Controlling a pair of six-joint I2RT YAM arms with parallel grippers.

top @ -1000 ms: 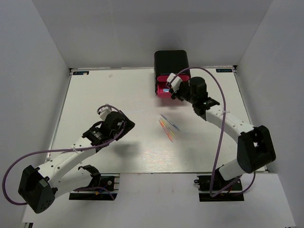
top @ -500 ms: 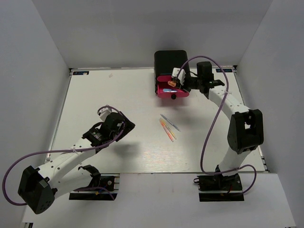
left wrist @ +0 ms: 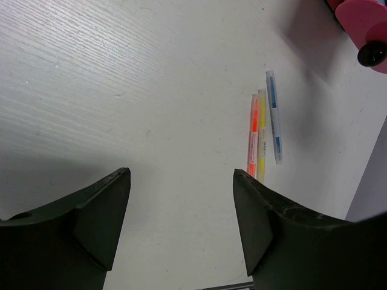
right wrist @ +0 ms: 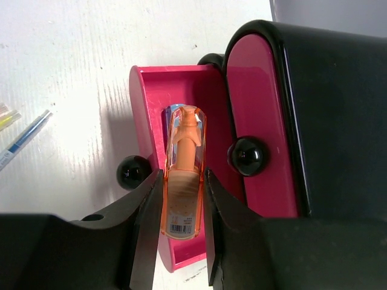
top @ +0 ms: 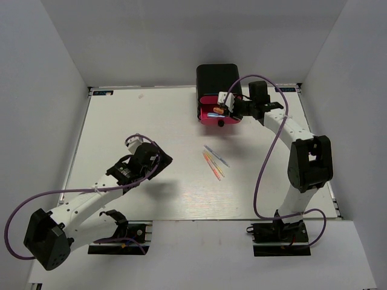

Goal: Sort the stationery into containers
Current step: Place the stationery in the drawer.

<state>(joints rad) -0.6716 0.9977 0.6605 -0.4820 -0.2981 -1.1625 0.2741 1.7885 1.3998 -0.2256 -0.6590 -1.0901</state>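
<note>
My right gripper (right wrist: 181, 208) is shut on a stubby orange marker (right wrist: 182, 175) and holds it just over the open pink drawer (right wrist: 142, 115) of the black cabinet (right wrist: 338, 121). Something blue (right wrist: 173, 112) lies in that drawer under the marker. In the top view the right gripper (top: 225, 104) sits at the drawer (top: 213, 119). Three thin pens (top: 213, 162) lie together mid-table: pink (left wrist: 253, 139), yellow (left wrist: 261, 136) and grey-blue (left wrist: 273, 115). My left gripper (left wrist: 181, 217) is open over bare table, left of the pens.
A second pink drawer front (right wrist: 257, 103) with a black knob (right wrist: 248, 156) is closed beside the open one, whose own knob (right wrist: 133, 172) sticks out. The cabinet (top: 216, 78) stands at the table's far edge. White walls enclose the table (top: 133, 121).
The right arm's elbow has swung back and to the left while its gripper, still holding the orange marker, stays at the open drawer. The left arm has hardly moved.
</note>
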